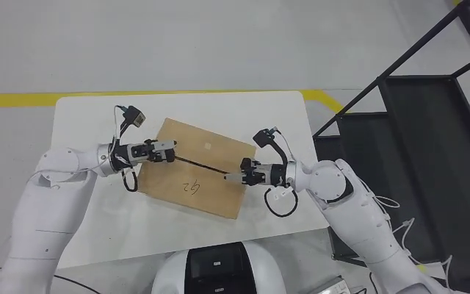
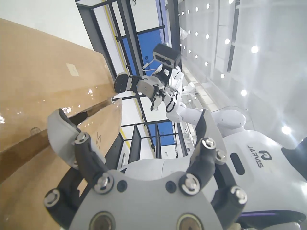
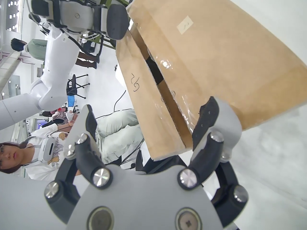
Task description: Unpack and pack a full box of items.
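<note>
A brown cardboard box (image 1: 194, 165) lies on the white table (image 1: 88, 235), its two top flaps down with a narrow dark seam between them. My left gripper (image 1: 170, 151) is open at the seam's left end. In the left wrist view one of its fingers (image 2: 60, 120) is above the seam of the box (image 2: 43, 72) and the other stands free beside the marked flap. My right gripper (image 1: 233, 177) is open at the seam's right end. One of its fingers (image 3: 213, 116) rests at the seam of the box (image 3: 215, 48), with the marked flap's corner between the fingers.
Shiny clear tape scraps cling along the seam (image 3: 165, 63). A black metal rack (image 1: 411, 132) stands just right of the table. A yellow floor line (image 1: 29, 99) runs behind the table. Bare table surface lies in front of the box.
</note>
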`<state>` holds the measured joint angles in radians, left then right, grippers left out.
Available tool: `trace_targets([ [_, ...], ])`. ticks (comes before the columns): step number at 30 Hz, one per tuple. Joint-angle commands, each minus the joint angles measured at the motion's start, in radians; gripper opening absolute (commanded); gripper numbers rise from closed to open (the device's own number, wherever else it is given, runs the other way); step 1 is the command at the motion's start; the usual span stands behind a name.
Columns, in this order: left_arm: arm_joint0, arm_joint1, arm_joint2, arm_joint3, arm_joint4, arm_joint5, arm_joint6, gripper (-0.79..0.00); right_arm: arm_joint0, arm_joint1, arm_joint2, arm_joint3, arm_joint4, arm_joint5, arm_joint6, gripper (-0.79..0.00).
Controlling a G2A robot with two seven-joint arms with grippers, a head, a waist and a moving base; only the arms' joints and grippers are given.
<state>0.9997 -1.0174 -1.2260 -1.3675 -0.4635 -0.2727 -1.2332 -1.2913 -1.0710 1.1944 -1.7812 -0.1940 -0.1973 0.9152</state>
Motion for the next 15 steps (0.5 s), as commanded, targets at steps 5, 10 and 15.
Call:
trace_targets([
  [5, -0.019, 0.001, 0.012, 0.043, 0.029, 0.056, -0.005, 0.000, 0.010, -0.001, -0.011, 0.009, -0.001, 0.013, -0.010, 0.000],
  [10, -0.012, 0.005, 0.001, 0.067, 0.039, 0.062, -0.001, 0.000, 0.008, 0.002, 0.005, 0.013, 0.017, 0.018, -0.015, 0.000],
  [15, 0.002, 0.015, -0.019, 0.063, 0.111, 0.077, 0.047, 0.000, 0.000, 0.007, 0.027, 0.012, 0.035, 0.018, -0.018, 0.000],
])
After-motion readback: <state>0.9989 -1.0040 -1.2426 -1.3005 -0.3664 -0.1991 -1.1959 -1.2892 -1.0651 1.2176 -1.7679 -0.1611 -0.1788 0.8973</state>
